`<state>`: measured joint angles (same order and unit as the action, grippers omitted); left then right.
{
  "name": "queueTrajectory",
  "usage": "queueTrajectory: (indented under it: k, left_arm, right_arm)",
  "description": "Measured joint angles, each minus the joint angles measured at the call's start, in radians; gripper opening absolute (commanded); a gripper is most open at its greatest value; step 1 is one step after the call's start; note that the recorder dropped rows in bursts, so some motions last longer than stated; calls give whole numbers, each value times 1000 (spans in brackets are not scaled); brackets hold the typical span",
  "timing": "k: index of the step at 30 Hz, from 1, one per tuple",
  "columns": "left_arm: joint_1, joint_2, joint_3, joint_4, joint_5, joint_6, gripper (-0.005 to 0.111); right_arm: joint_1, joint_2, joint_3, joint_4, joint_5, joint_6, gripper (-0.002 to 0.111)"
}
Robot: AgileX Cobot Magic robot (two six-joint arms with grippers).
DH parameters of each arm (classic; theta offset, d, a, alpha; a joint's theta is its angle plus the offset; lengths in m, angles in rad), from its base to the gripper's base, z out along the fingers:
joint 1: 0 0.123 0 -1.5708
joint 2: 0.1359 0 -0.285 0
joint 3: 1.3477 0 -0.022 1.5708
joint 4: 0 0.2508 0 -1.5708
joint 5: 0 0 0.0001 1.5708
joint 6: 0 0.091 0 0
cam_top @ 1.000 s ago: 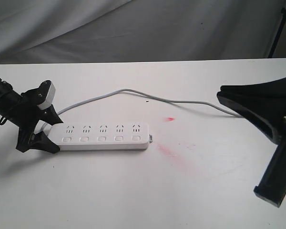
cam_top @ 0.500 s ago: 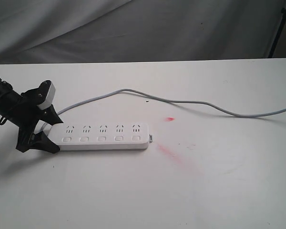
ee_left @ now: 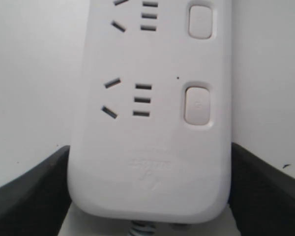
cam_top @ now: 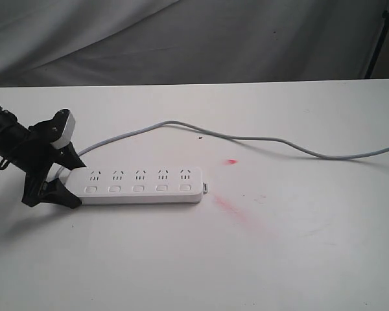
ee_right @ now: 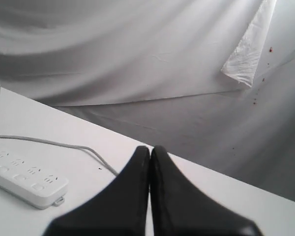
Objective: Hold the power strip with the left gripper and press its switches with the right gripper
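1. The power strip point(cam_top: 139, 186) lies flat on the white table point(cam_top: 181, 272), sockets up.
2. The left gripper point(cam_top: 71, 181) straddles its cord end, 1 finger point(ee_left: 29, 196) on each long side.
3. Its 5 switches point(cam_top: 138, 188) line 1 long edge, untouched.
4. The right gripper point(ee_right: 150, 152), fingers pressed together and empty, is well apart from the strip.
5. The grey cord point(cam_top: 246, 137) curves away from the straddled end; red smears point(cam_top: 230, 206) lie beside the other.

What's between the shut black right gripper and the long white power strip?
Just bare white table; the light grey cord runs alongside, per the right wrist view.
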<state>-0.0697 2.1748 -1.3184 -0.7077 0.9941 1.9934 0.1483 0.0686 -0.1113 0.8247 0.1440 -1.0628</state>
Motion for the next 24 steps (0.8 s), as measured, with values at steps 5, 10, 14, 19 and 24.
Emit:
queueTrajectory:
  k: [5,10,14,19,24]
  left_arm:
    - [0,0,0,0,0,0,65]
    - [0,0,0,0,0,0,65]
    - [0,0,0,0,0,0,65]
    - [0,0,0,0,0,0,65]
    - [0,0,0,0,0,0,65]
  right_arm:
    - [0,-9,14,-442,-2,491,0]
    - [0,-61,88,-653,-23,734,0]
    - [0,-63,107,-677,-33,774,0]
    - [0,-63,107,-681,-33,776,0]
    - [0,-63,107,-681,-33,776,0]
